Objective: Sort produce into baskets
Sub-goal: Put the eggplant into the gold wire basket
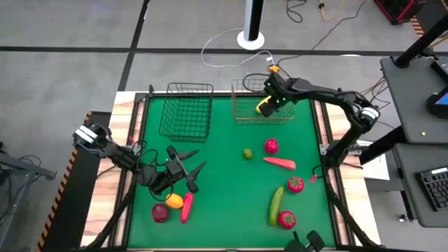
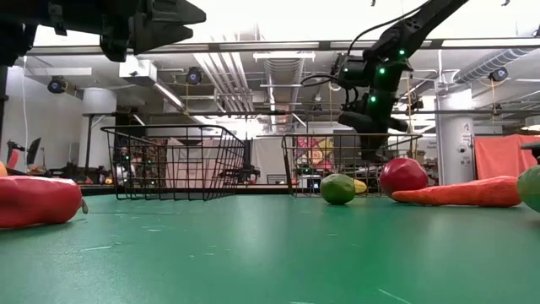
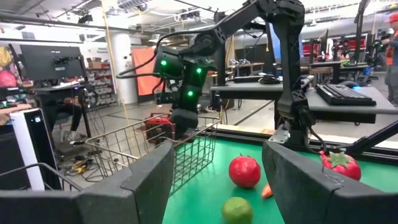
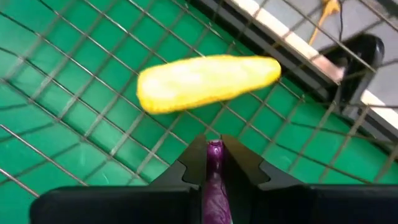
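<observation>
My right gripper [image 1: 270, 105] is over the silvery wire basket [image 1: 241, 115] at the far side, shut on a small dark purple piece of produce [image 4: 214, 163]. A yellow piece [image 4: 208, 81] lies on the basket's floor below it. The black wire basket [image 1: 187, 112] stands to the left of the silvery one. My left gripper [image 1: 185, 172] is open and empty above the near left of the table, by an orange-yellow fruit [image 1: 173, 201], a dark red one [image 1: 159, 212] and a long red one [image 1: 186, 207]. My right gripper pinches the purple piece between its two fingers; only a narrow purple strip [image 4: 214, 152] shows between the fingertips. The fingers point down into the silvery basket. The piece is lifted clear of the yellow piece and the basket floor.
On the green mat lie a green lime [image 1: 248, 153], a red apple [image 1: 271, 145], a carrot [image 1: 280, 163], a red fruit with a green top [image 1: 295, 184], a cucumber [image 1: 276, 204] and another red fruit [image 1: 286, 219].
</observation>
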